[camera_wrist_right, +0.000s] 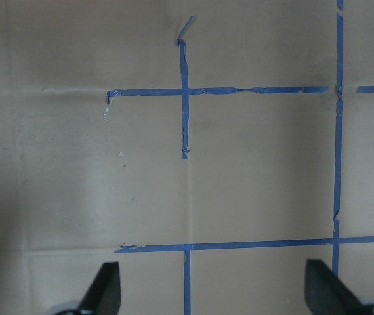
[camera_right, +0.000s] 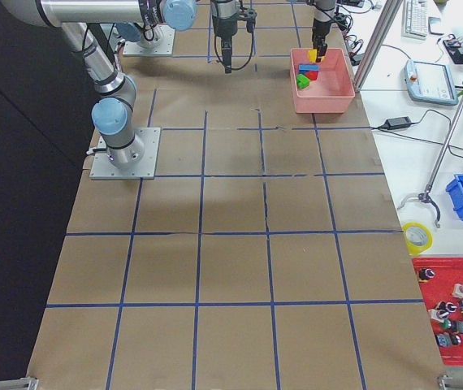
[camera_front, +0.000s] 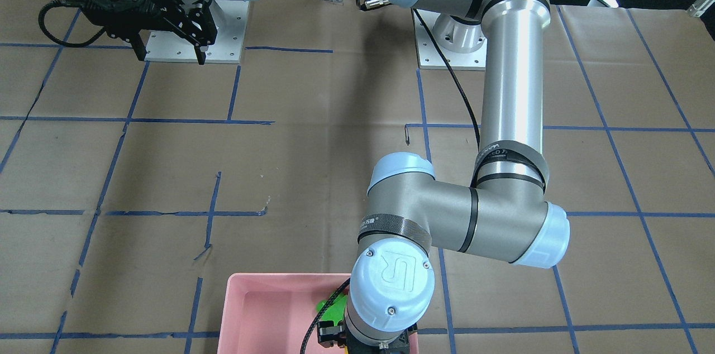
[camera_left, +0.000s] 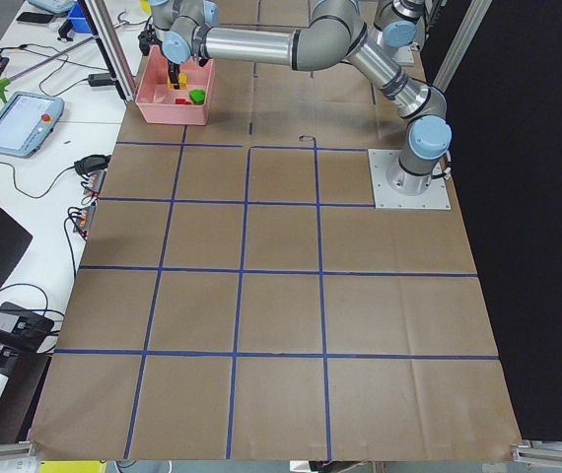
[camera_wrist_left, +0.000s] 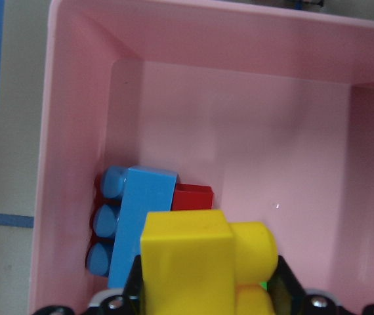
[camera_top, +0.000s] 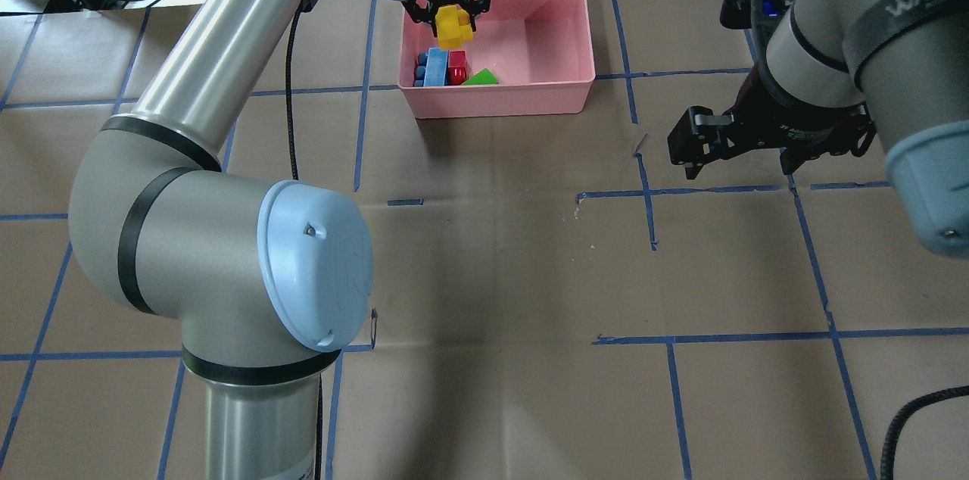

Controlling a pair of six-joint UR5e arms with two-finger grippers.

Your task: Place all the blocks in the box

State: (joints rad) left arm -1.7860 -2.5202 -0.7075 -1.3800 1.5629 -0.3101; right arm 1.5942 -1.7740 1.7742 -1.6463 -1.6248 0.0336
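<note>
My left hand point(camera_top: 452, 10) grips the yellow block point(camera_wrist_left: 193, 256) over the box point(camera_top: 522, 98), just above the blue block point(camera_top: 435, 65); my right hand point(camera_wrist_right: 216, 285) is wide open.

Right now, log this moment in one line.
left gripper: shut on yellow block, over box | right gripper: open, empty | in box: blue block, red block, green block

The yellow brick point(camera_wrist_left: 187, 262) is smooth shiny plastic, the pink box point(camera_wrist_left: 252, 46) is smooth plastic with a soft shine, the table cover point(camera_top: 492, 275) is dull brown paper with blue tape lines point(camera_top: 711, 338), and my left arm point(camera_top: 204, 63) is dull grey metal.
</note>
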